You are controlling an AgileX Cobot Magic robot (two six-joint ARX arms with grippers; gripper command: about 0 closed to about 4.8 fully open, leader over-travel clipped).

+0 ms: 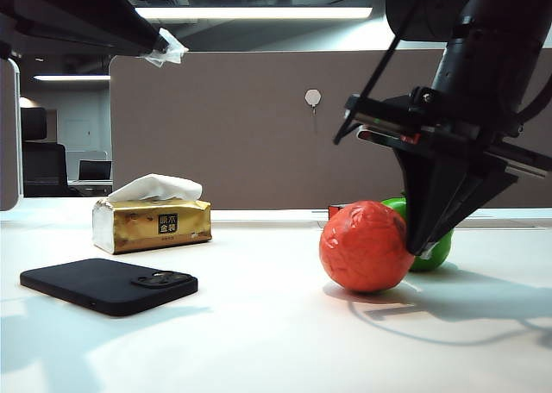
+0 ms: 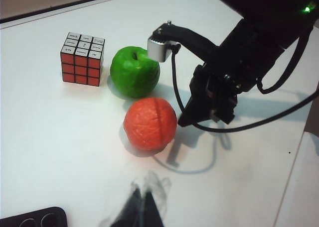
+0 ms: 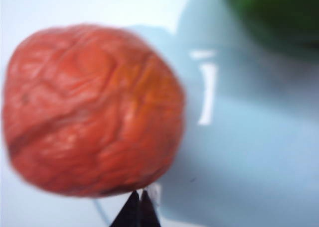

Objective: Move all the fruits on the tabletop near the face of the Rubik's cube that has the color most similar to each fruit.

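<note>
- Centrally, on the white surface [image 2: 60, 152], the orange-red fruit [image 2: 150, 124] rests with its wrinkled skin facing up; the green apple [image 2: 134, 71] sits just beside it, between it and the Rubik's cube [image 2: 82, 58].
- Rubik's cube: stands upright near the apple, apart from it, showing a red face and a white top in the left wrist view.
- Right end effector [image 1: 420, 245]: lowered with its fingertips close beside the orange-red fruit [image 3: 92, 110], on the apple's side; in its wrist view the fingertips [image 3: 144, 212] lie together, grasping nothing.
- Left end effector [image 2: 142, 209]: held above the surface, well apart from both fruits; its blurred dark fingertips appear closed together, empty.
- Gold tissue box [image 1: 152, 224] and black phone [image 1: 108, 285]: lie on the left part of the surface in the exterior view, well apart from the fruits.
</note>
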